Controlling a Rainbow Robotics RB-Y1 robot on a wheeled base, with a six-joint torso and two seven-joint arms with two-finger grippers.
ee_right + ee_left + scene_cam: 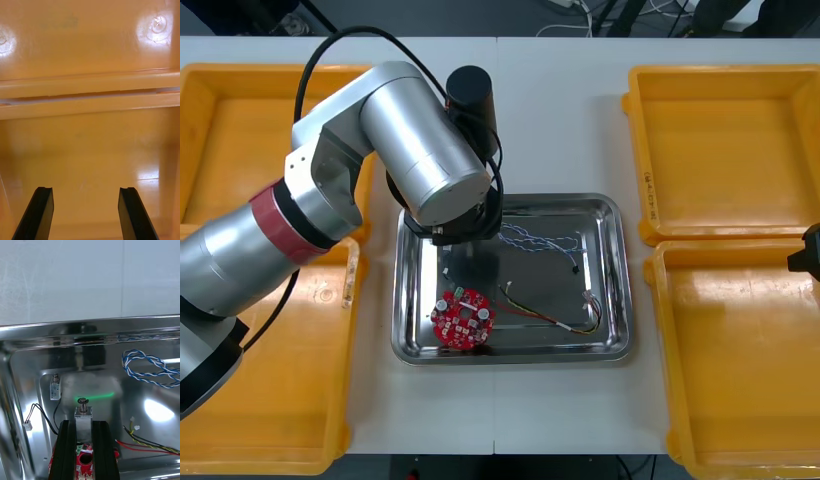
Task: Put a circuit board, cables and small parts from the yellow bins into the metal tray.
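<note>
The fingers (65,450) of the left gripper (83,424) are clamped on a small metal part (83,413), one finger flat against each side, so they stand apart by its width only. The part stands upright between them, its round cap rising past the fingertips. Under the fingers lies the round red circuit board (85,462); the held part does not touch it. The board is inside the metal tray (90,328), the fingers and the held part in the air above it. Beyond the held part, close to the tray wall, a second small metal part (55,387) rests with a black cable (41,412) leading from it. The blue and white cable (148,367) lies apart from the fingers on the tray floor, and the red and yellow cable (150,447) runs beside the board. In the front view the left arm (415,150) reaches in from the left, crosses the yellow bins (240,130) on that side and bends down over the tray's left half, its wrist covering the gripper. The fingers (41,212) of the right gripper (84,192) stand wide apart with nothing between them, over the bare floor of a bin near the rims where two bins meet. The right arm (808,258) sits at the right edge of the table (560,120).
</note>
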